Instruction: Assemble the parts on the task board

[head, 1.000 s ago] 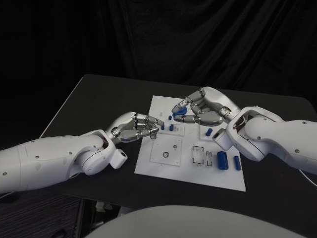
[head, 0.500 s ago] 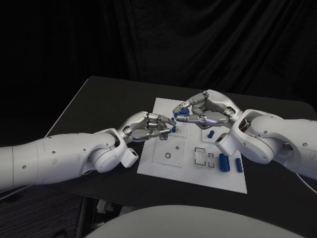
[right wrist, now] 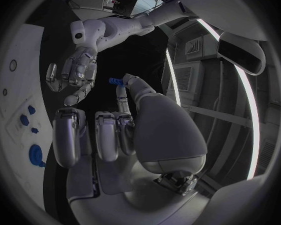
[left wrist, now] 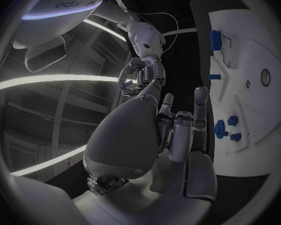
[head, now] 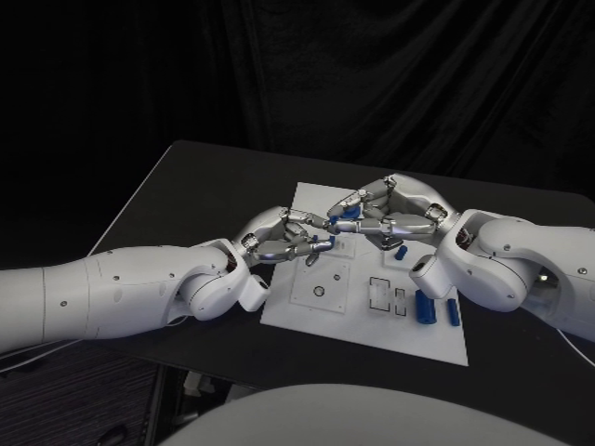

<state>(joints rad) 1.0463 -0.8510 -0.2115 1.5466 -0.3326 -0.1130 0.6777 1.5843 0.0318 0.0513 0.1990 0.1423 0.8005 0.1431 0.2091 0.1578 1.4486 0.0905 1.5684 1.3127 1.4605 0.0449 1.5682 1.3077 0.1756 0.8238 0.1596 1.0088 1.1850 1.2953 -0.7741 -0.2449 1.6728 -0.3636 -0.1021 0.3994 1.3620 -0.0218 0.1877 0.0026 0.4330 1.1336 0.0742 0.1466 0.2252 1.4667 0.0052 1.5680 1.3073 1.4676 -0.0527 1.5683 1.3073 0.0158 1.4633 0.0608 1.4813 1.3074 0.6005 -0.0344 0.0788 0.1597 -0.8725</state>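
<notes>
The white task board (head: 364, 321) lies mid-table. My right hand (head: 389, 216) hovers over its far end and pinches a small blue part (head: 351, 212) between thumb and a finger; the right wrist view shows that part (right wrist: 117, 81) at the fingertips. My left hand (head: 287, 239) hangs just beside it over the board's far-left area, fingers loosely spread and holding nothing (left wrist: 178, 130). Its fingertips are close to the right hand (left wrist: 140, 77) but apart from it. Two long blue parts (head: 421, 302) lie at the board's right edge, and smaller blue parts (left wrist: 225, 127) stand in the board.
Another blue part (head: 400, 251) sits under my right forearm. Recesses and a round hole (head: 319, 291) mark the board's middle. The black table (head: 177, 195) extends left of the board, and its edges fall off to dark floor and a black curtain.
My left hand has moved right and up toward my right hand. The right hand, still pinching the blue part, has shifted slightly toward it, so the two hands are now nearly fingertip to fingertip.
</notes>
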